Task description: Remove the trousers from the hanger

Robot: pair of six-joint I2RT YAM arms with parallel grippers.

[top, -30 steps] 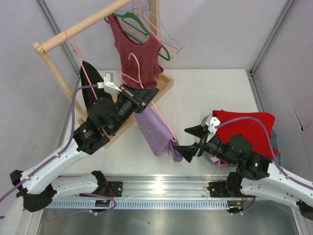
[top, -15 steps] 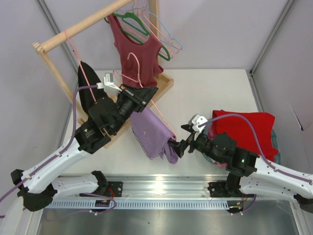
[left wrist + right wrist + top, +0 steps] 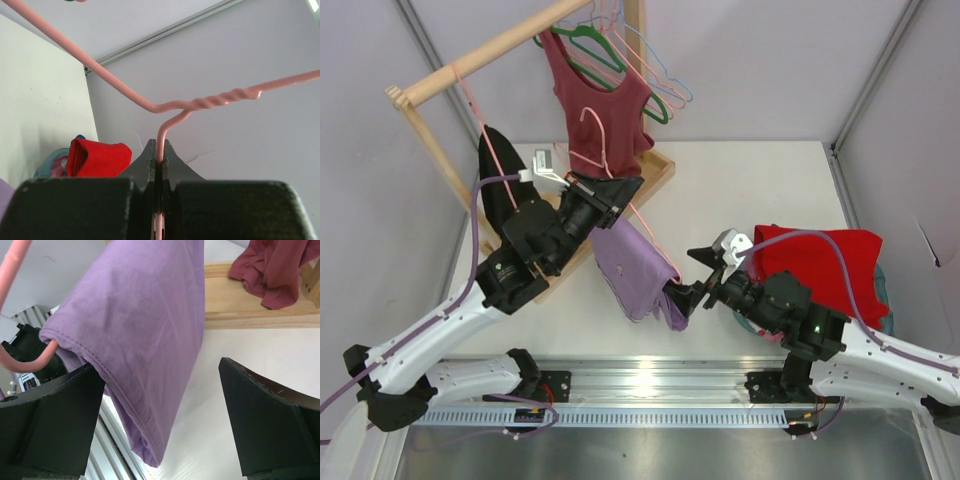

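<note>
maroon top [image 3: 602, 100], wooden rack [image 3: 490, 53], red cloth [image 3: 830, 262]

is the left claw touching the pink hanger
Touching. The left wrist view shows the left claw shut on the pink hanger, with the wire pinched tight.

White table [image 3: 750, 190]: wooden rack base [image 3: 663, 168] back-left, red cloth [image 3: 830, 258] right.

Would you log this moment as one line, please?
left pincer: shut on thin pink hanger | right pincer: open, straddling lilac fabric trousers | trousers on hanger
</note>
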